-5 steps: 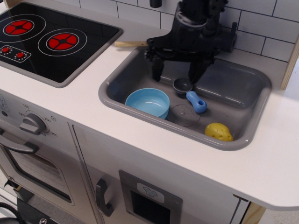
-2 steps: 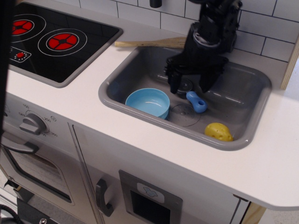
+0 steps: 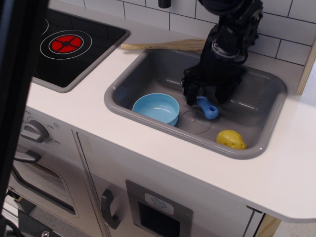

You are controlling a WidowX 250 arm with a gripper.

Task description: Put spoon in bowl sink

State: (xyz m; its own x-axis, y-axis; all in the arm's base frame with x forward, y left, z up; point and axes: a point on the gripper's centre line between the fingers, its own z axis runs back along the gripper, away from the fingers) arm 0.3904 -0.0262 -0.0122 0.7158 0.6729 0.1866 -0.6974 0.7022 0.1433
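The spoon (image 3: 209, 108) lies on the floor of the grey sink (image 3: 256, 89). Its bright-blue handle points to the front right, and its dark head is hidden under my gripper. My gripper (image 3: 205, 98) is down in the sink right over the spoon's head. Its black fingers (image 3: 189, 97) stand apart on either side of the head, open, with the handle sticking out between them. The light-blue bowl (image 3: 156, 107) stands empty in the sink's front left part, to the left of the gripper.
A yellow lump (image 3: 231, 139) lies in the sink's front right corner. A long pale wooden utensil (image 3: 163, 46) lies on the white counter (image 3: 89, 108) behind the sink. The stove top (image 3: 74, 44) is at the left. A dark blurred bar (image 3: 15, 84) covers the left edge.
My gripper has moved to the right and down into the sink, from above the spoon's head to around it. The dark bar has come in at the left edge.
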